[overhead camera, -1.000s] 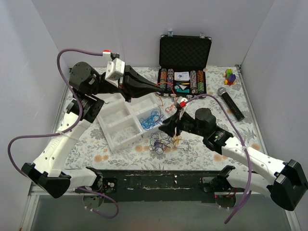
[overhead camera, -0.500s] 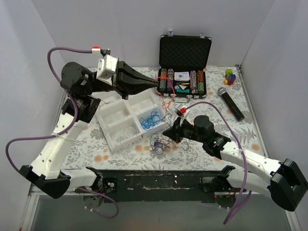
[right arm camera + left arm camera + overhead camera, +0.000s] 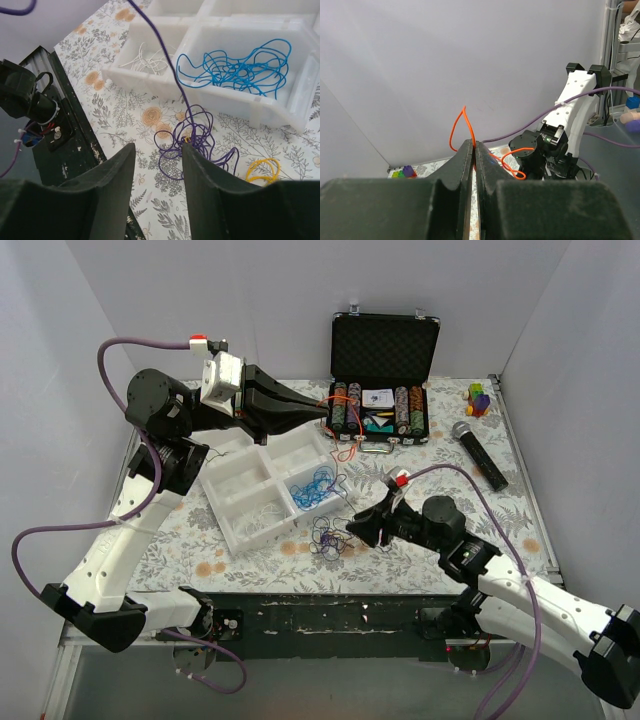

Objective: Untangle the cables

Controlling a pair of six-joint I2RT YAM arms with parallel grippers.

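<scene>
Pinched fingers (image 3: 462,167) of the left gripper (image 3: 473,146) hold an orange cable (image 3: 456,131) high, likely to draw it clear of the purple tangle (image 3: 192,142) on the table (image 3: 95,60). The right gripper (image 3: 158,146) hovers over that tangle with jaws apart, empty. Its wrist view, unlike the left one, shows blue cable (image 3: 240,65) lying in the white tray (image 3: 250,107).

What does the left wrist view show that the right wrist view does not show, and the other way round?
Only the left wrist view: the left hand shut on an orange cable, and the right arm beyond it. Only the right wrist view: the open right hand, a purple tangle, blue cables in the tray, and a yellow loop. Both: the floral tablecloth.
</scene>
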